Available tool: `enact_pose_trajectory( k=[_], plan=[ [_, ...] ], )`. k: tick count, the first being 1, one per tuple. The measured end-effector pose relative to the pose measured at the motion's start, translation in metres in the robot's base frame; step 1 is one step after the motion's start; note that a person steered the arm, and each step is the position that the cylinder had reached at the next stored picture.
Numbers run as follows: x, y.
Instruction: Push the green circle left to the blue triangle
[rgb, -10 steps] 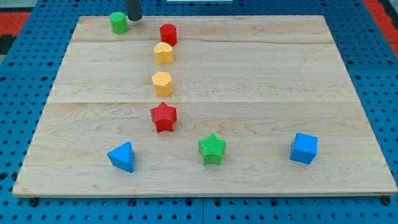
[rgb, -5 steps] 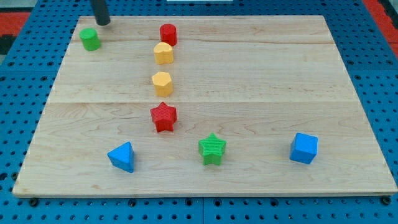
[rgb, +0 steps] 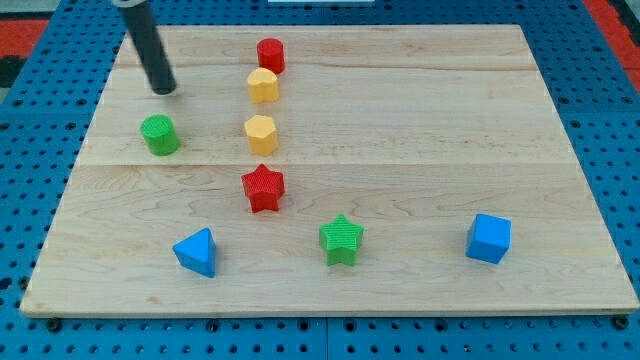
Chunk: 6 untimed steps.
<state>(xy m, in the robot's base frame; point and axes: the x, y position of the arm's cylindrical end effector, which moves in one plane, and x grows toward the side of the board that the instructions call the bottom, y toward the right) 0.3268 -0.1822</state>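
Observation:
The green circle (rgb: 159, 135) stands on the wooden board's left side, at mid height. My tip (rgb: 164, 90) is just above it in the view, a short gap away and not touching. The blue triangle (rgb: 196, 252) lies near the view's bottom left, well below the green circle and slightly to its right.
A red cylinder (rgb: 270, 54), two yellow blocks (rgb: 263, 86) (rgb: 260, 134) and a red star (rgb: 263, 188) form a column right of the green circle. A green star (rgb: 341, 239) and a blue cube (rgb: 488, 238) sit near the view's bottom. The board's left edge (rgb: 80, 170) is close.
The green circle has slid from the top-left corner area down toward the view's bottom. My tip has followed it down and stays just above it.

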Motion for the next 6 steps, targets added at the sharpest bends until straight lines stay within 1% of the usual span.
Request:
enact_pose_trajectory(
  k=[2, 3, 4, 5, 6],
  plan=[
    [0.118, -0.017],
    [0.184, -0.023],
    [0.222, -0.033],
    [0.190, -0.029],
    [0.199, -0.001]
  ],
)
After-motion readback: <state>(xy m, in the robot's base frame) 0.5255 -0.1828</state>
